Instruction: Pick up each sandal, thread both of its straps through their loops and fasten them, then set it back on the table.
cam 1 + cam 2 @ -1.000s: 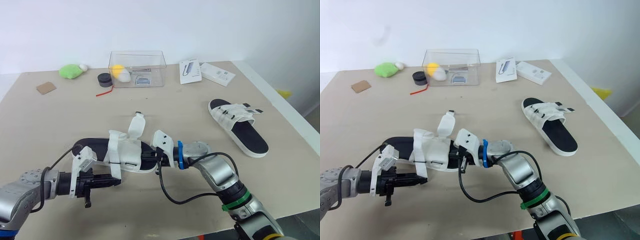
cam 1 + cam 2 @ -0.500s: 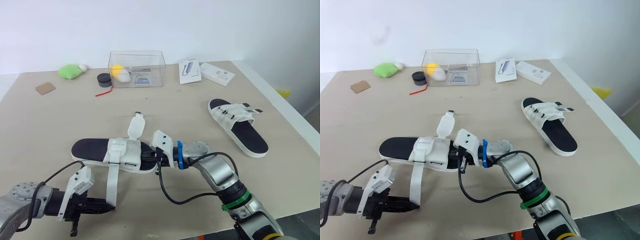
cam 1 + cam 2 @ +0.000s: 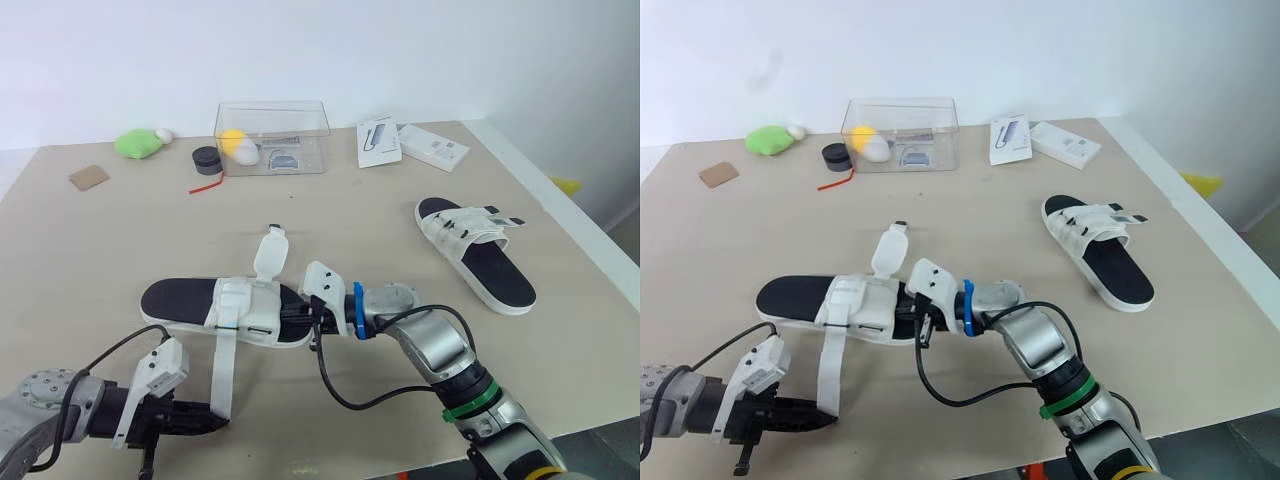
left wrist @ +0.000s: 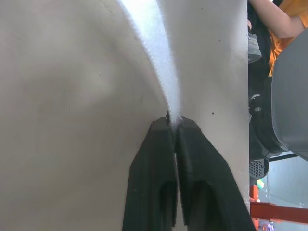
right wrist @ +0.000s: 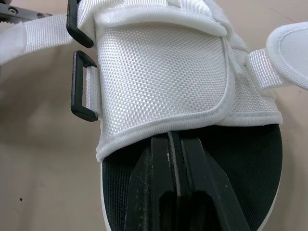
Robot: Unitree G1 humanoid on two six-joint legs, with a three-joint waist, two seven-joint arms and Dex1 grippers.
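Left gripper (image 3: 217,423): clenched on strap (image 3: 222,372) tip; pull taut, then fold back.
Right gripper (image 3: 296,312): shut empty, fingertips tucked in at edge of sandal (image 3: 176,298) upper; brace against pull.

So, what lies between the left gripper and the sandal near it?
A white strap of that sandal, stretched over the table to the left gripper, which is shut on its end; the left eye view shows it.
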